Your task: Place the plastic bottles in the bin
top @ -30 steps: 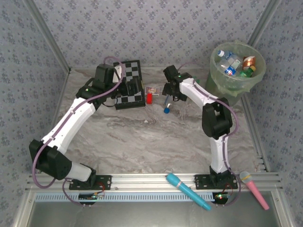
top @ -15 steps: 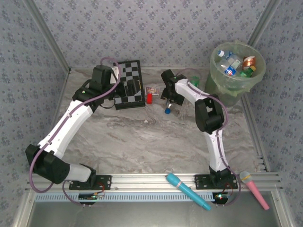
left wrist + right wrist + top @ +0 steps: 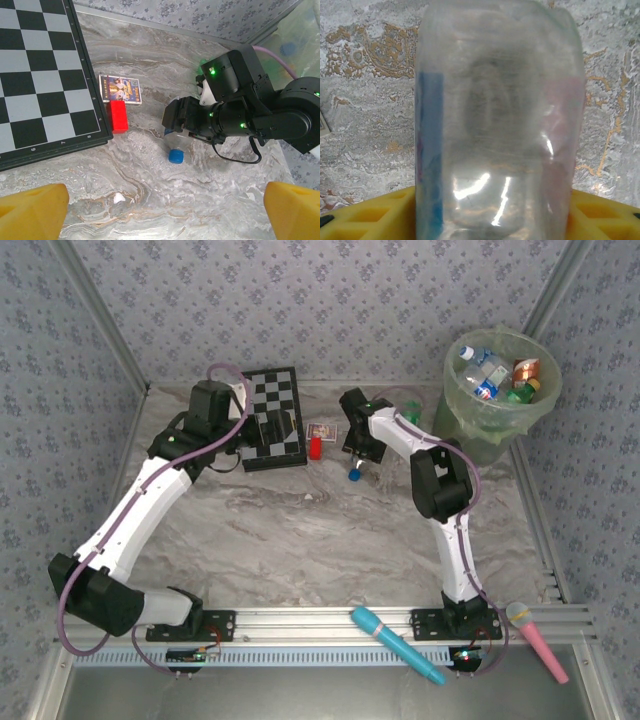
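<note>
A clear plastic bottle [image 3: 495, 125] with a blue label and blue cap [image 3: 175, 156] lies on the marble table, cap toward the near edge. My right gripper [image 3: 358, 452] is down over its body. The yellow fingers [image 3: 370, 215] are closing on both sides of the bottle, not yet shut on it. My left gripper [image 3: 165, 215] hovers open above the chessboard, with nothing between its yellow fingertips [image 3: 32, 210]. The bin [image 3: 455, 390], lined with a pale green bag, stands at the far right with several bottles [image 3: 485, 375] inside.
A folding chessboard [image 3: 272, 415] lies at the back, with a small card box [image 3: 320, 430] and a red block [image 3: 316, 447] beside it. A white crumb [image 3: 118, 198] lies on the marble. A blue stick [image 3: 395, 643] and a pink stick [image 3: 535, 640] rest on the near rail.
My right gripper has come down onto the lying bottle and is closing around it. The left arm has barely moved.
</note>
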Robot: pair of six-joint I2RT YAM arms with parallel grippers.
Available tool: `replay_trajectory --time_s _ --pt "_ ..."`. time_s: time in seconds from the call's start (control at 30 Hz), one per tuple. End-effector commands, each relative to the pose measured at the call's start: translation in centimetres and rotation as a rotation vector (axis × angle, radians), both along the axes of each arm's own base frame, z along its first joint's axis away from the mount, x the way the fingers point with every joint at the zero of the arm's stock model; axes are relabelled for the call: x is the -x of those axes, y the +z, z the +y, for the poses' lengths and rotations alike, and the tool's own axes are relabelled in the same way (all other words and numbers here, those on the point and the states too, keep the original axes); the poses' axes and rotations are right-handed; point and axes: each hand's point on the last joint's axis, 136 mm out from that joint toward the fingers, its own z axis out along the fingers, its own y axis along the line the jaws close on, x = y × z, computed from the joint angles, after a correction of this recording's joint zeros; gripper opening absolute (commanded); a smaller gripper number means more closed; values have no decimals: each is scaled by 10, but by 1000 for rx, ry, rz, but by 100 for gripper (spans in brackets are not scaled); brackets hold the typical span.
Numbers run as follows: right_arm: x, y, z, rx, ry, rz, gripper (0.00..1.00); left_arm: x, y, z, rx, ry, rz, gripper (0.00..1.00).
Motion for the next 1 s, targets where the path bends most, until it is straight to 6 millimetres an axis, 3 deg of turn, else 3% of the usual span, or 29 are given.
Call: replay_trajectory --time_s 0.0,0.07,0.23,0.43,0.53,0.7,0.97 --pt "2 24 -2 35 11 -36 60 4 6 3 7 -3 -22 100" --pt "2 26 -3 32 13 -37 55 4 7 3 11 -5 -23 100" --pt "5 33 -3 37 14 -50 55 6 7 3 15 -6 -22 100" --pt "7 64 0 24 29 -104 56 6 8 2 23 -7 -27 100" --pt "7 93 0 9 39 -160 56 5 12 0 32 -13 -36 100" --pt "6 158 -8 -26 46 -288 56 1 23 -6 49 -37 -68 100" --pt "8 255 -43 -96 -5 -496 56 -7 53 -18 67 -83 -144 100"
